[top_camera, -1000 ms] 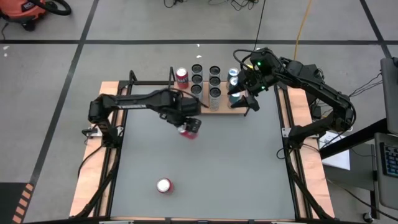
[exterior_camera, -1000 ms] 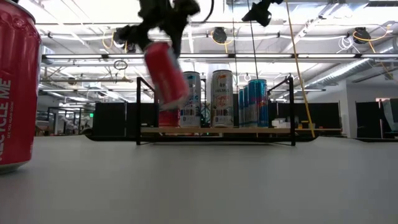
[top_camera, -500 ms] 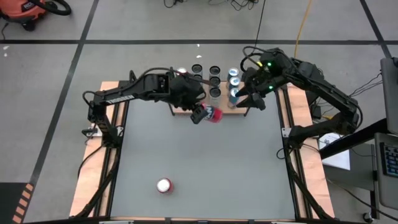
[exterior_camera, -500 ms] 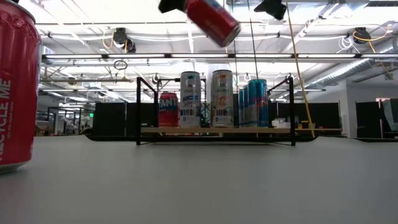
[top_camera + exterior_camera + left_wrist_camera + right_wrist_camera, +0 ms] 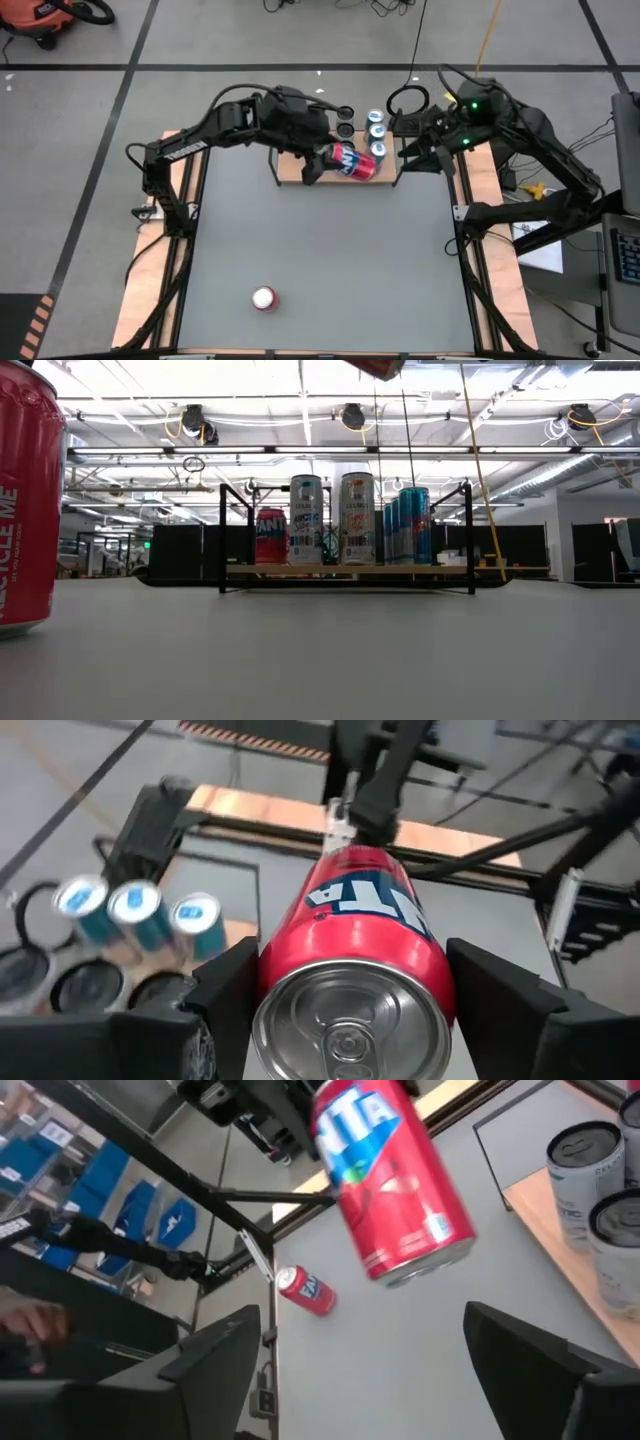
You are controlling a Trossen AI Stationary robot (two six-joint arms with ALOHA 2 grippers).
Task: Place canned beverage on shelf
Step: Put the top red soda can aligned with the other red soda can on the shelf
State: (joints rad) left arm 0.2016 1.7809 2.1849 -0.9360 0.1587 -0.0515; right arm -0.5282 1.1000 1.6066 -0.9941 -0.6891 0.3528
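The grey table (image 5: pixel 320 250) fills most of the high view, with the two dark arms reaching in from its left and right sides toward 12 o'clock. The shelf (image 5: pixel 292 170) stands at the far edge of the table, at about 12 o'clock from its middle; in the low view the shelf (image 5: pixel 345 570) carries a row of upright cans (image 5: pixel 340 518) between its black end frames.

The left gripper (image 5: pixel 318 165) is above the shelf, and its fingers are closed on a red can (image 5: pixel 352 162), which lies on its side in the air, not touching the board. In the left wrist view the red can (image 5: pixel 352 980) sits between the two dark fingers (image 5: pixel 235 985), its top toward the camera. In the low view only the bottom of the red can (image 5: pixel 375 368) shows, high above the row.

The right gripper (image 5: pixel 425 152) hovers at 3 o'clock from the shelf, just beside its end frame, with the fingers spread and nothing between them.

A second red can (image 5: pixel 263 297) stands alone on the table at about 7 o'clock from its middle, well apart from the shelf.
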